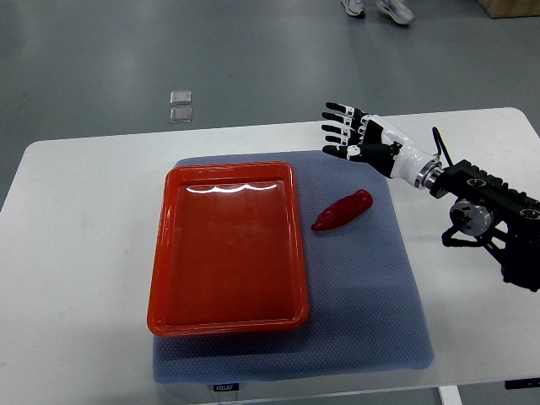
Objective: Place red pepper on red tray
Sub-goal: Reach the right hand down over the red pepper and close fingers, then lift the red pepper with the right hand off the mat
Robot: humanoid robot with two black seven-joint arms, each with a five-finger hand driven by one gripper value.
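Note:
A red pepper (pixel 342 211) lies on the blue-grey mat (pixel 371 287), just right of the red tray (pixel 169 245). The tray holds nothing. My right hand (pixel 348 131) hovers above the mat's far right corner, beyond the pepper and apart from it. Its fingers are spread and hold nothing. The right arm (pixel 481 202) comes in from the right edge. The left arm is out of view.
The white table (pixel 76 228) carries the mat and tray. A person's shoes (pixel 380 8) show on the floor at the top. Two small clear squares (pixel 180 105) lie on the floor beyond the table.

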